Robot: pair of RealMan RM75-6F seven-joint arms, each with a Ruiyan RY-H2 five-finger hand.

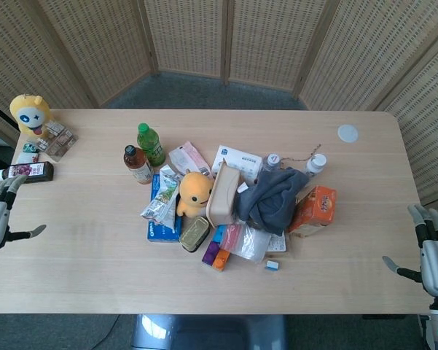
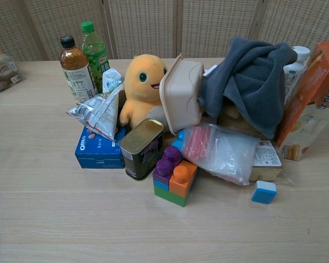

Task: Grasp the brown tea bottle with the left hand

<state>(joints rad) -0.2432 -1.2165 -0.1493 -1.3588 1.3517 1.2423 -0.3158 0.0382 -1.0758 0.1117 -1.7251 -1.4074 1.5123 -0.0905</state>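
Observation:
The brown tea bottle [image 1: 137,164] [image 2: 75,67] stands upright with a black cap at the left edge of the pile, just in front of a green bottle [image 1: 151,144] [image 2: 95,51]. My left hand [image 1: 0,216] hovers open at the table's left edge, fingers spread, far to the left of the tea bottle and holding nothing. At the table's right edge my right hand [image 1: 431,251] is open too, empty. Neither hand shows in the chest view.
A pile fills the middle: orange plush [image 1: 194,191], beige tub [image 1: 222,195], grey cloth [image 1: 271,197], blue Oreo box [image 2: 98,151], tin can [image 2: 142,148], snack bag [image 2: 98,113], toy blocks [image 2: 174,177], orange box [image 1: 315,207]. A dark drink bottle [image 1: 28,172] and yellow plush [image 1: 29,115] lie far left.

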